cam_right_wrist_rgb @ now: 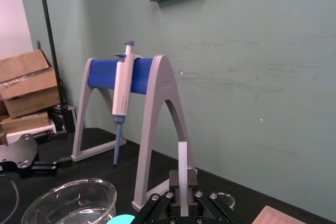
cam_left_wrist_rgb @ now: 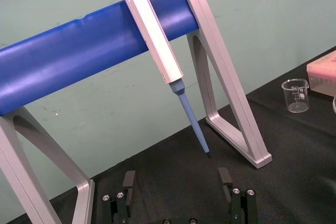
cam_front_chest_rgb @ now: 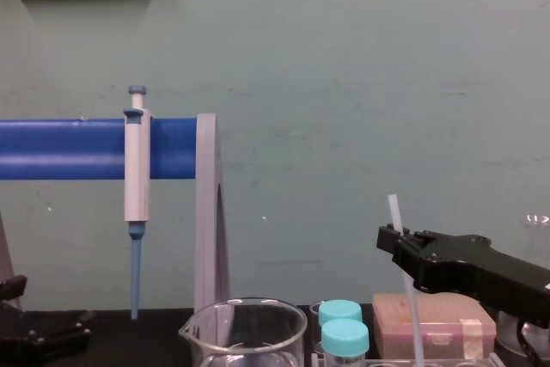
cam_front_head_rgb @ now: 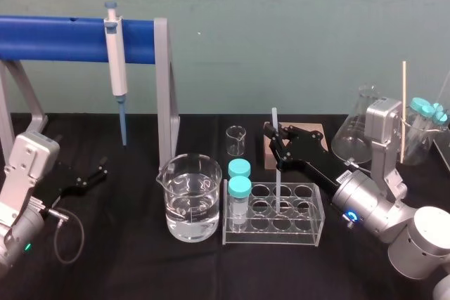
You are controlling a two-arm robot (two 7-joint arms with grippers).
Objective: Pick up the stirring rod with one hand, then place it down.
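Note:
The stirring rod (cam_front_head_rgb: 275, 163) is a thin translucent white stick, held almost upright. My right gripper (cam_front_head_rgb: 277, 135) is shut on it a little below its top end, above the clear tube rack (cam_front_head_rgb: 309, 233). The rod's lower end reaches down among the rack's holes; I cannot tell whether it touches. From the side, the rod (cam_front_chest_rgb: 406, 285) passes through the tip of the black right gripper (cam_front_chest_rgb: 391, 239). In the right wrist view the rod (cam_right_wrist_rgb: 182, 163) stands up from the right gripper (cam_right_wrist_rgb: 184, 195). My left gripper (cam_front_head_rgb: 100, 171) rests at the far left of the table, and its fingers (cam_left_wrist_rgb: 128, 181) are apart with nothing between them.
A beaker of water (cam_front_head_rgb: 188, 198) stands left of the rack, which holds two teal-capped tubes (cam_front_head_rgb: 239, 187). A small beaker (cam_front_head_rgb: 236, 140) and a tan box (cam_front_head_rgb: 320, 133) sit behind. A pipette (cam_front_head_rgb: 116, 54) hangs on the blue-barred stand (cam_front_head_rgb: 56, 38). A flask (cam_front_head_rgb: 355, 131) stands at the right.

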